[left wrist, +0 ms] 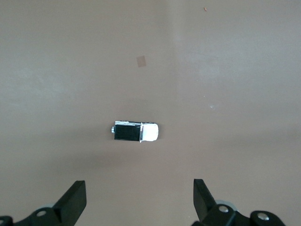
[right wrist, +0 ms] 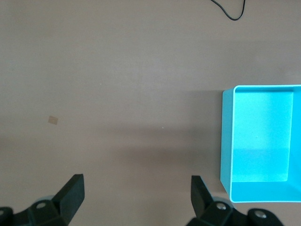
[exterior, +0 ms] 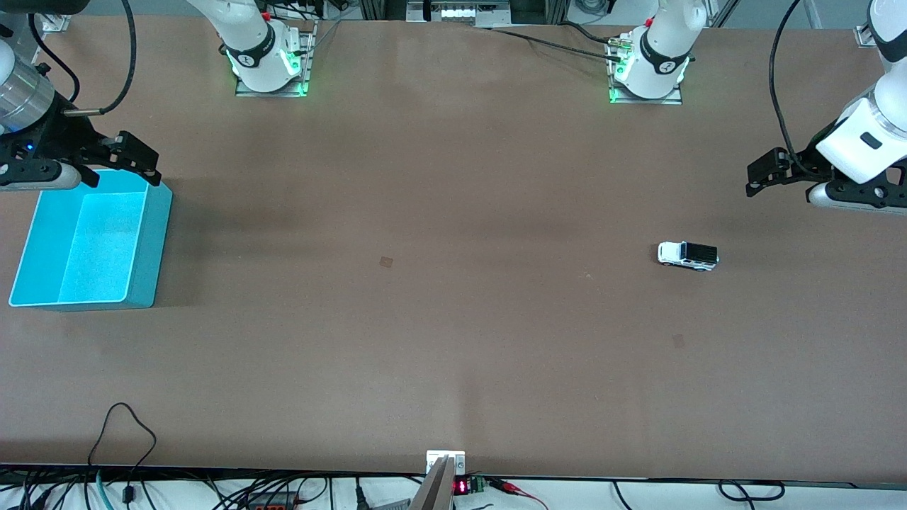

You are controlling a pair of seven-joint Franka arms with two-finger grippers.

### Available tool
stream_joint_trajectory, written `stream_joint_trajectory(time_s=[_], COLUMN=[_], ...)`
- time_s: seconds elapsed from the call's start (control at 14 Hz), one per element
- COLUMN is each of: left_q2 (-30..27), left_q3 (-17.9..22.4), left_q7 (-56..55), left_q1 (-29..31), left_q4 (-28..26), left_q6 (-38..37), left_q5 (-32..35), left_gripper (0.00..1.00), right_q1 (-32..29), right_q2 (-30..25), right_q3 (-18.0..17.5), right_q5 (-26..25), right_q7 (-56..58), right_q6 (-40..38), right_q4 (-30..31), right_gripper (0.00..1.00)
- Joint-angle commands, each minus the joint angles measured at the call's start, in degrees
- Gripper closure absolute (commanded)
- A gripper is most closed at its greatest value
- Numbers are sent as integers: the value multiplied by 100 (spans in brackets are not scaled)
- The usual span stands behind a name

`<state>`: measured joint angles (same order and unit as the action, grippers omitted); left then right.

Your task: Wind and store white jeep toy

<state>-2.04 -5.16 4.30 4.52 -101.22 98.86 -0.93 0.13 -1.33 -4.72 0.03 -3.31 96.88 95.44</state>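
- Turquoise bin (exterior: 149, 241) sits at the right arm's end of the table; the right gripper (exterior: 106, 166) hangs over its rim, fingers spread wide, empty.
- White jeep toy (exterior: 687, 255) lies toward the left arm's end, its long axis running along the table's length, wheels apparently down.
- Left gripper (exterior: 769, 173), wide and empty, hangs near it, the closer arm.

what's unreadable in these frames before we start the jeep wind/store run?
- White jeep toy: too small in the front view and left wrist view to show any winding mechanism.
- Left gripper: its arm is cut by the front view's edge; only the open fingertips show in the wrist view.
- Right gripper: arm also cut by the edge, over the blue bin.
- Blue bin: one side cut off in the right wrist view.
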Motion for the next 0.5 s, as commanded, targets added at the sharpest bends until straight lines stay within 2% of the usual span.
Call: stream_joint_trajectory(time_s=[0.0,0.43], left_q2=[11,29], left_q3=[-11,6], left_q7=[80,79], left_q1=[40,84], left_q4=[120,120], left_q6=[-157,-429], left_q5=[-100,-91], left_gripper=[0,0], right_q1=[-31,-31], right_q2=[45,45], right_q3=[-29,-29], right_q5=[94,94], right_q7=[41,41], right_q6=[-56,-56], right_q4=[-122,-122], right_gripper=[0,0])
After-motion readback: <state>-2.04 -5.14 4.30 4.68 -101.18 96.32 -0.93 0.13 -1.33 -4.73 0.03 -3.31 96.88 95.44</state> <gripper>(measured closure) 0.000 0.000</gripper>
